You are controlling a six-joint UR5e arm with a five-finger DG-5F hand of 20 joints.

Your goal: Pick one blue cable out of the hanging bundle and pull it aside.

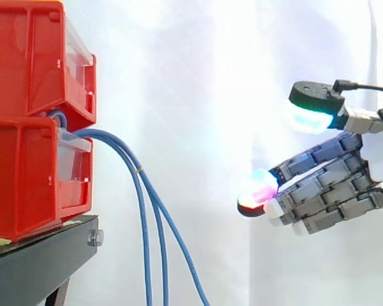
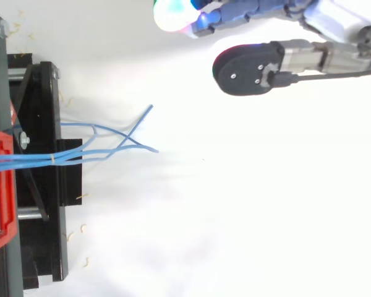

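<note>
Red bins (image 1: 32,127) sit stacked on the black stand (image 1: 38,255). Well apart at the side view's right the hand (image 1: 345,182) hovers, fingers nearly straight, thumb spread, holding nothing. It points toward the blue cables (image 1: 141,210), which spill from between the bins and hang almost straight down.

You had a black stand (image 1: 45,258) at the left, before the white curtain (image 1: 198,76), with a bolt (image 1: 96,238) at its front corner. Directly on its top sat the lower red bin (image 1: 25,178), flush to the stand's front edge.
</note>
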